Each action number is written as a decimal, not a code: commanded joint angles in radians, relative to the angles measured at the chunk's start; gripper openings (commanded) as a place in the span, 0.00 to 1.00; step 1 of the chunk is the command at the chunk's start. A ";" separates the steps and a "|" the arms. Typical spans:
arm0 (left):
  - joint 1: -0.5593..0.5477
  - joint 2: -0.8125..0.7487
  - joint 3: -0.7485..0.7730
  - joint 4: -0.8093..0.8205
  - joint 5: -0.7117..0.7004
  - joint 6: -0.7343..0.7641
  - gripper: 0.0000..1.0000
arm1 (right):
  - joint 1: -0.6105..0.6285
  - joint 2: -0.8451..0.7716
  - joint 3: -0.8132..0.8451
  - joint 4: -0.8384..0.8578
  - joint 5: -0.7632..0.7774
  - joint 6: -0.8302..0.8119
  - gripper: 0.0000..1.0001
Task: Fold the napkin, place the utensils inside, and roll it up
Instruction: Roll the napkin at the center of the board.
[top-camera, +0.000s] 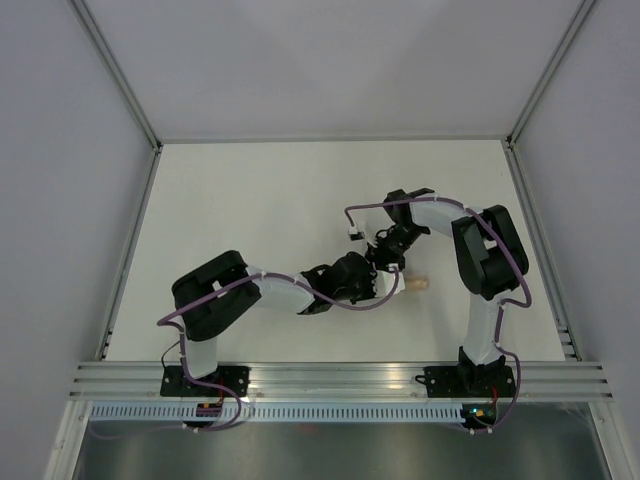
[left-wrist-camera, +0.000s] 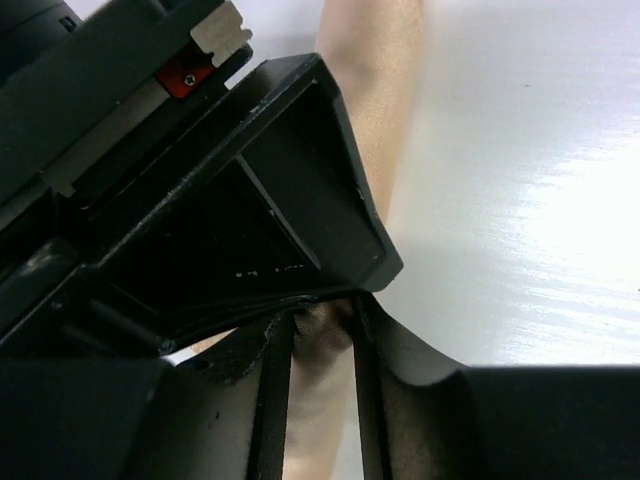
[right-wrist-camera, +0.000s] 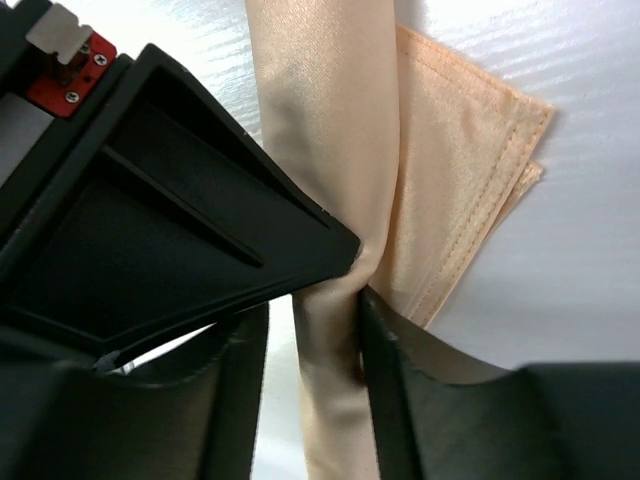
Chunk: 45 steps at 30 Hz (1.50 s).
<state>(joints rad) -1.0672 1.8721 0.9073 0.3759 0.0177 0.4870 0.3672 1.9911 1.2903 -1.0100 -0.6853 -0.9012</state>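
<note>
So the white table (top-camera: 250, 200) is mostly bare, and all the action is bunched up a bit right of the middle. The left arm (top-camera: 270, 290) reaches in from the near left. The right arm (top-camera: 490, 250) loops up and comes back down from the far side, so the two wrists meet nose to nose.

From above, the napkin (top-camera: 420, 283) is nearly all hidden under them. Only a small tan end pokes out on the right, lying on the table. Up close it's already a tight roll. No utensils are showing, so I can't say whether they're inside.

The thing that matters most: the roll's long axis runs straight through the gap of both grippers, crosswise to the fingers. Neither arm has to go hunting for it, since both are right on it. In the right wrist view a flat folded corner (right-wrist-camera: 470, 170) lies loose beside the roll, touching it, so my guess is the rolling isn't finished and that flap needs taking up.

The right gripper (right-wrist-camera: 358, 275) is partway open and letting go of the roll. You can see the cloth waisted in where the upper fingertip (right-wrist-camera: 340, 245) meets it.

The left gripper (left-wrist-camera: 375, 292) is narrow, with the roll (left-wrist-camera: 375, 90) passing between its jaws. It's all shadow in there, though, so I honestly can't tell if it's clamped or just straddling.
</note>
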 joint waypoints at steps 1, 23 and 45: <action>0.001 0.036 0.030 -0.066 0.068 -0.036 0.12 | -0.013 0.031 -0.013 0.021 0.125 -0.013 0.50; 0.099 0.067 0.114 -0.244 0.312 -0.177 0.08 | -0.332 -0.239 0.057 0.195 -0.051 0.252 0.60; 0.268 0.246 0.399 -0.620 0.631 -0.274 0.08 | -0.228 -0.932 -0.564 0.554 0.038 0.015 0.64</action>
<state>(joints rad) -0.8108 2.0571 1.2854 -0.0811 0.6308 0.2398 0.0242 1.1294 0.8207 -0.5827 -0.7372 -0.8005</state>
